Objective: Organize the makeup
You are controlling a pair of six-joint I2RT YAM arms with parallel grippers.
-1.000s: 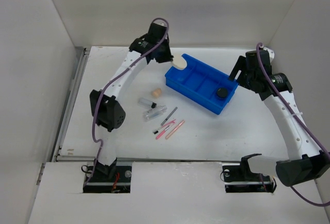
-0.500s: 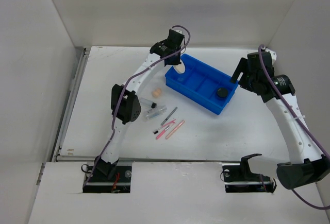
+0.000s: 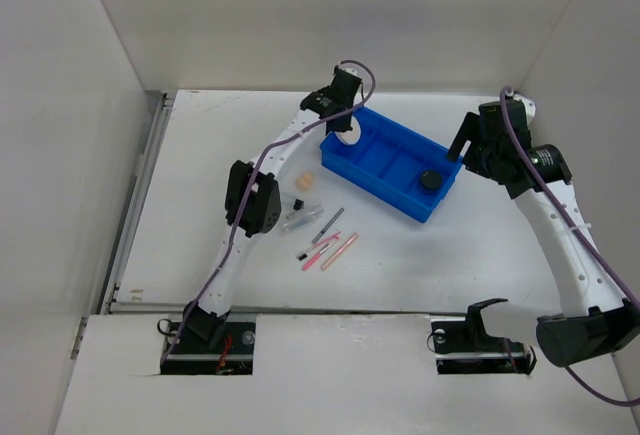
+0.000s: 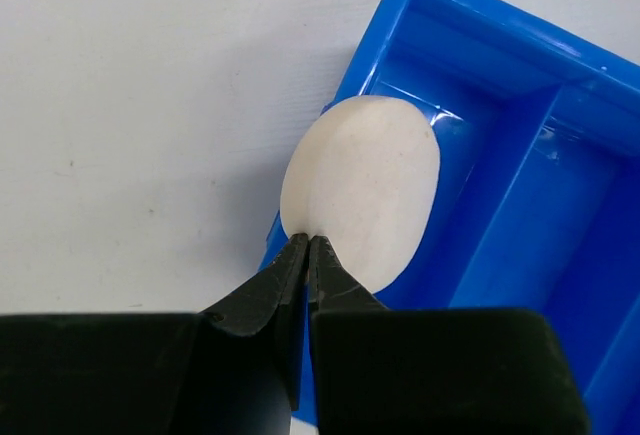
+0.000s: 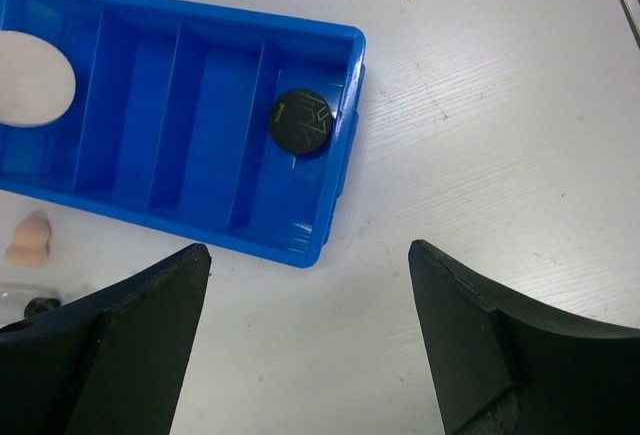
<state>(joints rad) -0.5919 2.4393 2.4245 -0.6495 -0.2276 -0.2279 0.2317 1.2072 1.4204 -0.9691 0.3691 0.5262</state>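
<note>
The blue tray (image 3: 385, 167) lies at about 1 o'clock from the table's middle in the top view, its length running from 10 to 4 o'clock. The right gripper (image 5: 310, 253) hovers off the tray's 4 o'clock end, its fingers spread wide and holding nothing. The left gripper (image 4: 308, 247) has its fingers pinched on the edge of a cream oval puff (image 4: 362, 190). The puff hangs over the tray's 10 o'clock end compartment and seems not yet released. The round black compact (image 3: 430, 180) already lies in the 4 o'clock end compartment. On the table, at about 8 o'clock from the tray, lie two clear vials (image 3: 297, 219), the beige sponge (image 3: 303, 180), a thin dark brush (image 3: 327, 225) and the pink sticks (image 3: 338, 252). By my judgement one item is stowed, a second nearly so, and the loose ones are yet to go in.
</note>
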